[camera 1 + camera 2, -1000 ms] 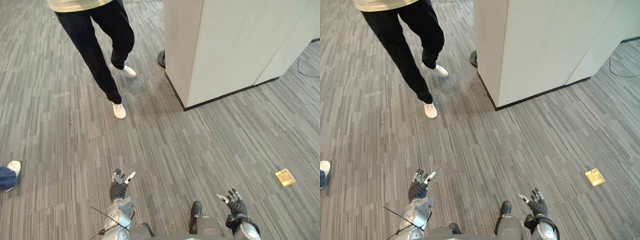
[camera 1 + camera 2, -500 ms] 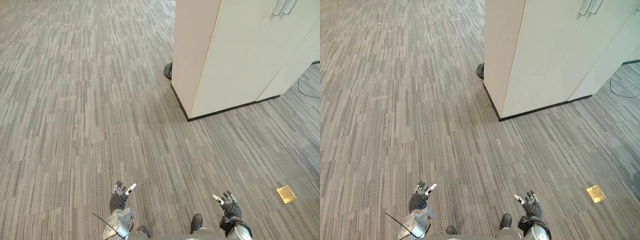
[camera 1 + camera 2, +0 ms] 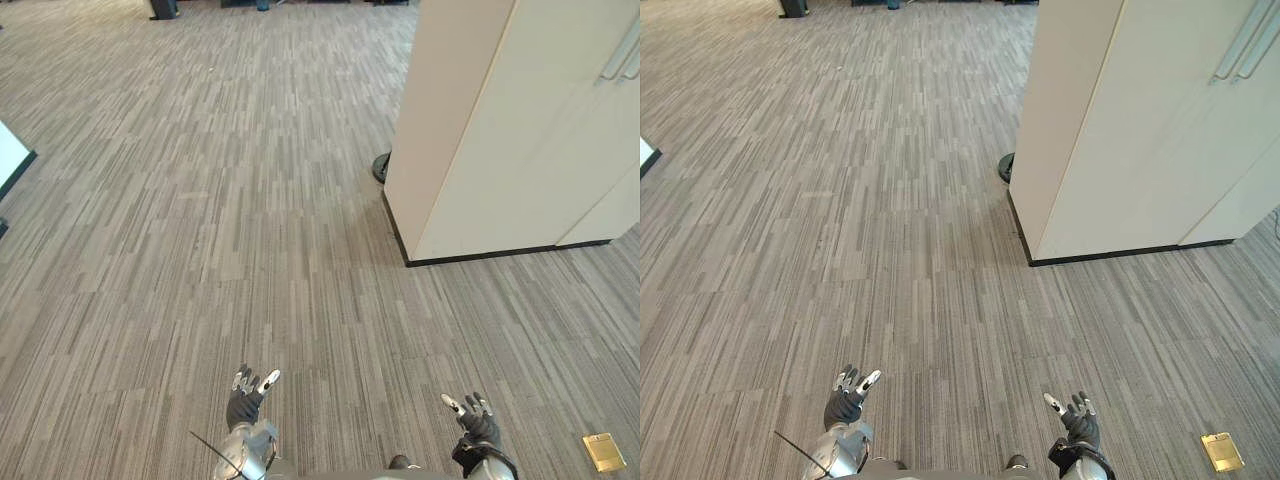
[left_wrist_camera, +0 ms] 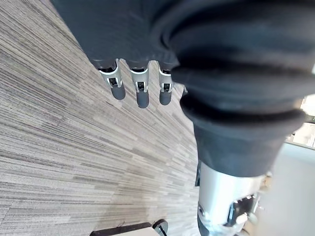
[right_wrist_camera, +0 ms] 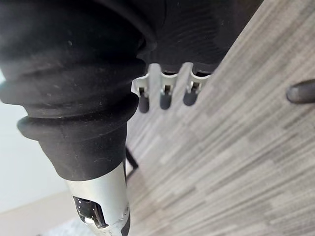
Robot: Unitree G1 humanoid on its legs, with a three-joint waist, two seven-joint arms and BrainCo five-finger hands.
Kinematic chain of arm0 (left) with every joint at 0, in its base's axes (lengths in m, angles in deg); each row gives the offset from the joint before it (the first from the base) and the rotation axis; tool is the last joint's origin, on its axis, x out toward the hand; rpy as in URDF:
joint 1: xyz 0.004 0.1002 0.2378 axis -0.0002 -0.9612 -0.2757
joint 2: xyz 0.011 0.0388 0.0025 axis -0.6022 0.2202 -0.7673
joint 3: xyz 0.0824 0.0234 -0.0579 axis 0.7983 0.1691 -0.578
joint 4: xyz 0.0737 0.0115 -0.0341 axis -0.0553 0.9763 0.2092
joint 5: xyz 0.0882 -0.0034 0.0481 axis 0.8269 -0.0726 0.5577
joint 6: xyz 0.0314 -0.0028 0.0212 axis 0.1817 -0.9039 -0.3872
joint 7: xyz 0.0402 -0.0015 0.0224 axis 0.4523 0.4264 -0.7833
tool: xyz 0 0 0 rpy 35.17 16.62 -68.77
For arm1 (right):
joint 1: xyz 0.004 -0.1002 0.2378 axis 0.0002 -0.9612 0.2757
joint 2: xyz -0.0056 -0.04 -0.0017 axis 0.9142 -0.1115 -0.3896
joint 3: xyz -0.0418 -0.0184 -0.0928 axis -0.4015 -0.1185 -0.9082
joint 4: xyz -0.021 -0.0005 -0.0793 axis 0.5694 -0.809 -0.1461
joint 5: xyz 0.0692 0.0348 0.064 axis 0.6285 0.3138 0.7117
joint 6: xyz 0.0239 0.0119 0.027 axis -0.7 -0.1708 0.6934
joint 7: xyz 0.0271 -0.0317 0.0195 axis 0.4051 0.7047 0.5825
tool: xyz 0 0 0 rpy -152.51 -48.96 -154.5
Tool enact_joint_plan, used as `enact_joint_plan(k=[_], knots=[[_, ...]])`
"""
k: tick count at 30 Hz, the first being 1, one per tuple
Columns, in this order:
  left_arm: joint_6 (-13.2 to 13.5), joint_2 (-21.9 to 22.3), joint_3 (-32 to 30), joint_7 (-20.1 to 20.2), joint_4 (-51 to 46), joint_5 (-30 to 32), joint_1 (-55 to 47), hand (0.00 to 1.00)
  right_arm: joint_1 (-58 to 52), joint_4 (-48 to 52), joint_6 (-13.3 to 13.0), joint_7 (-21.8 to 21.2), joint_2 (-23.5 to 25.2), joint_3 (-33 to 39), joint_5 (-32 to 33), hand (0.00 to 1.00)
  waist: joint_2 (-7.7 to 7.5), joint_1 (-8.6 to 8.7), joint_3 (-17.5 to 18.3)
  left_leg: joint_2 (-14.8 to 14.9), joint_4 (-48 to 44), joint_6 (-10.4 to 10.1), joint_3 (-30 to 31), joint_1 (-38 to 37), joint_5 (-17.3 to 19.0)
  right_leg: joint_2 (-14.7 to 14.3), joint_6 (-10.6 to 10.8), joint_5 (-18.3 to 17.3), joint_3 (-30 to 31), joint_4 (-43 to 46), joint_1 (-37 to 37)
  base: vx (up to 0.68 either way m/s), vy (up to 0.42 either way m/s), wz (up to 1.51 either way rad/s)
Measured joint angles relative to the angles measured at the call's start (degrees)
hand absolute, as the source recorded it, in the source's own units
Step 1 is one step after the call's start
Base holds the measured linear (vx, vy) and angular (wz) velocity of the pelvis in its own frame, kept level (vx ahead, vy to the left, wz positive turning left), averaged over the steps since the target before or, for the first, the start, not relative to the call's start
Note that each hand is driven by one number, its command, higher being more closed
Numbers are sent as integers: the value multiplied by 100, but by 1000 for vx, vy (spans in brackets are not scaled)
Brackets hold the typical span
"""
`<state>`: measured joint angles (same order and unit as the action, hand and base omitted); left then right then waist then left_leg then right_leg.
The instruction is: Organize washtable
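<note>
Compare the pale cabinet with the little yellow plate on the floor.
The cabinet is tall and stands upright; the yellow plate is small and lies flat on the carpet. The cabinet is cream with a dark strip along its base; the plate is brassy yellow. The cabinet stands further ahead; the plate lies near the open right hand. Both sit to the robot's right on the grey carpet.

The left hand (image 3: 243, 405) is clad over its back and wrist in a dark ribbed cover (image 4: 236, 73). Its silver fingers (image 4: 141, 93) are capped with dark rounded tips. The right hand (image 3: 478, 428) is finished alike. Beyond each cover a silver-grey thumb extends, smooth and cylindrical. A small dark recess is noted on the right one.
</note>
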<state>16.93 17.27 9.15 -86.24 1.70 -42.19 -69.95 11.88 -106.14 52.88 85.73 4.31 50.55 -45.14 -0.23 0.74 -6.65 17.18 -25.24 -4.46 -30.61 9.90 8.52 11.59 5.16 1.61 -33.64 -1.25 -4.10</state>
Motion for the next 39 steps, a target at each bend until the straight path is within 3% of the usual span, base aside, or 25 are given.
enact_joint_plan(k=[1,4,8,9,11,12,13,14,15,16,18,19,21,23,25,26,27,29,30,31,32,33,34,37,39], knots=[[-4,-10,15,2,-42,1,61,0,157,3,4,0,-4,-20,-28,0,-54,-14,-33,10,-82,65,-45,214,39,106,36,-22,-67,17,-4,3,188,48],[-42,-29,185,0,-148,15,44,0,557,11,-11,3,-52,-190,-63,0,56,-67,-15,191,281,74,-148,331,-277,200,398,-71,15,5,-176,93,262,0],[-130,-70,314,88,-440,58,172,0,625,214,-4,-62,65,-793,-61,0,-39,-150,83,84,-902,424,-95,649,694,671,889,-116,111,458,-140,218,323,15],[-174,-65,333,99,-432,56,231,0,669,205,36,-58,155,-797,-52,0,-62,-154,89,-78,-1015,487,-113,567,923,970,890,-216,165,1005,-45,305,416,23],[-186,-93,436,107,-439,54,239,0,674,195,42,-59,219,-800,-7,0,-62,-155,89,-386,-924,595,-212,261,1150,1525,242,-257,358,2228,328,336,437,15],[-207,-97,445,101,-443,47,240,0,658,187,45,-59,254,-810,59,0,-82,-134,79,-617,-712,665,-246,-22,1225,1876,-357,-114,583,3148,679,328,391,23],[-220,-213,445,93,-443,45,261,0,581,144,48,-62,309,-809,62,0,-97,-84,51,-829,-419,712,-190,-314,1270,1874,-409,-264,1144,4246,1117,324,345,25],[-221,-280,436,80,-441,45,262,0,568,111,51,-78,340,-809,60,0,-86,-70,19,-919,-243,721,-176,-484,1275,1704,-325,-499,1464,4738,1349,390,266,26],[-228,-372,438,42,-433,44,256,0,552,110,58,-128,354,-805,60,0,-120,-1,0,-1074,125,743,-112,-843,1287,1260,-190,-926,1858,5394,1674,419,188,31],[-225,-377,471,-14,-435,44,256,0,445,115,57,-171,342,-744,63,0,-81,110,-27,-1204,423,661,-65,-1180,1222,912,-183,-1251,1798,5655,1879,437,170,42],[-227,-377,619,-24,-371,59,326,0,244,124,55,-174,331,-584,91,0,-56,231,-59,-1395,811,642,80,-1635,1212,578,-367,-1641,1590,5468,2340,397,91,49],[-230,-369,705,-19,-285,60,416,0,153,129,57,-174,325,-468,114,0,12,312,-79,-1418,935,625,185,-1748,1204,407,-387,-1656,1533,4903,2571,493,38,84],[-235,-340,771,-13,-119,85,669,0,47,132,78,-163,329,-173,156,0,133,498,-180,-1429,1191,450,441,-1958,1165,258,-242,-1205,1480,3063,2896,472,-35,98],[-248,-348,714,-12,-30,239,871,0,-47,97,163,-127,317,32,153,0,130,500,-343,-1433,1577,84,734,-2514,1113,194,-178,-255,1464,1000,2986,572,-135,79],[-244,-410,628,-21,56,320,910,0,-220,100,172,-122,349,17,145,0,-50,495,-327,-1437,1660,-201,989,-2906,1172,330,-170,-236,1466,822,3024,610,-266,75],[-247,-430,613,-31,259,346,938,0,-289,92,197,-118,266,0,138,0,54,492,-332,-1273,1454,-349,1183,-3060,1160,277,-243,581,1619,1271,3060,653,-329,56],[-249,-396,608,-36,323,353,911,0,-255,94,204,-125,244,1,115,0,120,478,-324,-1129,1188,-465,1183,-3013,1077,221,-279,687,1656,1479,3079,672,-406,14],[-254,-340,463,-44,386,393,738,0,-110,100,239,-140,237,7,91,0,206,433,-300,-678,-148,-448,1253,-2628,461,-17,-523,844,1706,1922,2995,553,-412,-30],[-253,-249,319,-59,478,395,657,0,18,114,254,-151,182,7,92,0,353,365,-313,-235,-1201,-633,1299,-2258,-464,-281,-663,466,1687,2058,2800,731,-407,-62],[-255,-137,223,-58,590,391,611,0,140,117,254,-145,154,-15,97,0,430,280,-339,172,-2222,-568,1399,-1808,-1525,-570,-724,235,1685,1929,2474,614,-311,-62],[-257,-100,210,-58,613,384,611,0,219,122,253,-143,144,-18,97,0,454,273,-360,288,-2859,-542,1490,-1487,-1434,-681,-775,167,1677,1838,2307,725,-248,-44],[-257,-87,202,-55,627,383,658,0,385,123,235,-87,142,25,100,0,475,263,-407,274,-3844,-501,1649,-887,-909,-816,-855,54,1700,1641,1883,434,-126,-28],[-252,-89,180,-100,636,373,678,0,418,153,199,-15,156,29,107,0,345,198,-478,190,-4172,-486,1550,-483,-488,-907,-924,-11,1737,1362,1431,622,-161,-23],[-225,-72,-51,-170,415,366,583,0,430,236,142,-6,178,28,176,0,217,92,-460,113,-3106,-231,735,280,134,-1040,-851,-127,1870,674,680,457,-80,-22],[-218,-73,-285,-212,269,353,509,0,428,245,141,-5,199,38,177,0,229,87,-458,268,-2111,-157,443,707,177,-1115,-740,-266,1950,564,464,444,14,-29]])
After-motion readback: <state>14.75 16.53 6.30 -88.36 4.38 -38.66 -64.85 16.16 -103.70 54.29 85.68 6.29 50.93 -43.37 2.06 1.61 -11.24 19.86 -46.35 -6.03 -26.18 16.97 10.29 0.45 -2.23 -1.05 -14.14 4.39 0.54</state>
